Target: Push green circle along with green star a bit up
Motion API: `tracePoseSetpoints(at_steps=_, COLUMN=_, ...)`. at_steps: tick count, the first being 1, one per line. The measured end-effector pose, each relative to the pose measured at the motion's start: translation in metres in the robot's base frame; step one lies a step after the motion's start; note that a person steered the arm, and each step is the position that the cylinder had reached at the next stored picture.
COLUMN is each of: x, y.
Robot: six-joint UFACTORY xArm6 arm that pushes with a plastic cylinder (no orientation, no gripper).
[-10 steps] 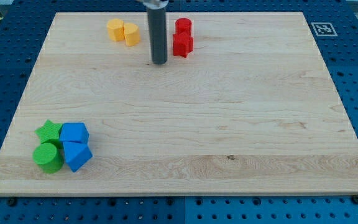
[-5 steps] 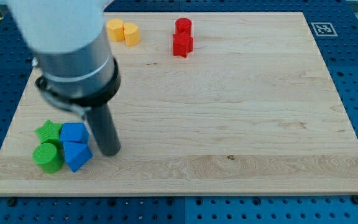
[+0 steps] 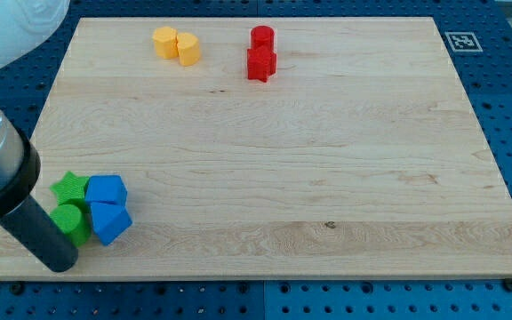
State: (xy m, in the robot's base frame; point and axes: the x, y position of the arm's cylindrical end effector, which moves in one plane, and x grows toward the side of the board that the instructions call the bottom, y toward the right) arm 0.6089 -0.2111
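Note:
A green circle block (image 3: 75,220) sits near the board's bottom left corner, with a green star (image 3: 69,188) touching it just above. My tip (image 3: 60,264) is at the board's bottom left edge, just below and slightly left of the green circle. The rod partly covers the circle's left side. Whether the tip touches the circle cannot be told.
Two blue blocks (image 3: 107,189) (image 3: 110,221) sit against the right side of the green pair. Two yellow blocks (image 3: 176,44) and two red blocks (image 3: 261,53) lie near the view's top. The wooden board (image 3: 327,160) rests on a blue perforated table.
My rod swept from the top middle down to the right of the blue blocks, then to the bottom left corner below the green circle. No block has moved.

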Motion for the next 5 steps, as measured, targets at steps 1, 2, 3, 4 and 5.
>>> tracePoseSetpoints(at_steps=1, x=-0.017, y=-0.001)
tracePoseSetpoints(at_steps=2, x=-0.037, y=-0.009)
tracePoseSetpoints(at_steps=3, x=-0.058, y=-0.019)
tracePoseSetpoints(at_steps=4, x=-0.076, y=-0.025)
tracePoseSetpoints(at_steps=5, x=-0.095, y=-0.03)
